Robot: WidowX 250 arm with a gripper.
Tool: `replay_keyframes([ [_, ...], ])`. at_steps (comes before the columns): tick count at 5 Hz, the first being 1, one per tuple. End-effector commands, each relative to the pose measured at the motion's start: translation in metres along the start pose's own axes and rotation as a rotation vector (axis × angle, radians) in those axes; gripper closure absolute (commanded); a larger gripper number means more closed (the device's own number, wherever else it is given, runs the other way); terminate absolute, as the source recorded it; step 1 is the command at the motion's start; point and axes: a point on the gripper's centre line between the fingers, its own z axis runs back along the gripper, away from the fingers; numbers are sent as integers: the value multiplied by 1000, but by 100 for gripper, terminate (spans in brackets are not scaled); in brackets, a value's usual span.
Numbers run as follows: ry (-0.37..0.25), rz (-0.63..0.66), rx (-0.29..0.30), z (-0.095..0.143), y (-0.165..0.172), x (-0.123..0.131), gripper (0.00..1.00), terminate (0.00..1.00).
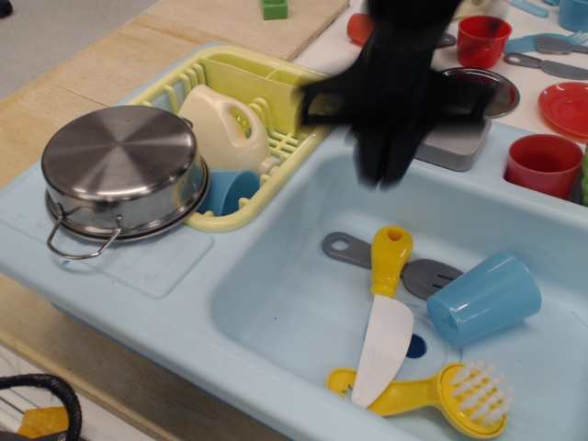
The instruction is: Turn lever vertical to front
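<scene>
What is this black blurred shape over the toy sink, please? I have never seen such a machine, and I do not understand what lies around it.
The black shape is the robot's gripper, the part that grasps; it is blurred because it is moving, so I cannot tell if it is open or holding anything. There is one camera, looking down from the front. The gripper hides the lever; only its grey base block shows. The light blue toy sink holds a yellow-handled knife, a grey utensil, a blue cup on its side and a yellow brush. To the left sit a steel pot and a yellow dish rack.
</scene>
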Motion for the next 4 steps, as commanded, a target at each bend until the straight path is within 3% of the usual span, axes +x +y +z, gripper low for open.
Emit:
replay_keyframes([
  [1, -19, 56, -39, 8, 5, -5, 100, 0],
  [2, -6, 64, -42, 6, 5, -6, 100, 0],
  [3, -6, 64, -42, 6, 5, -6, 0, 0],
  [4, -6, 64, -42, 6, 5, -6, 0, 100],
])
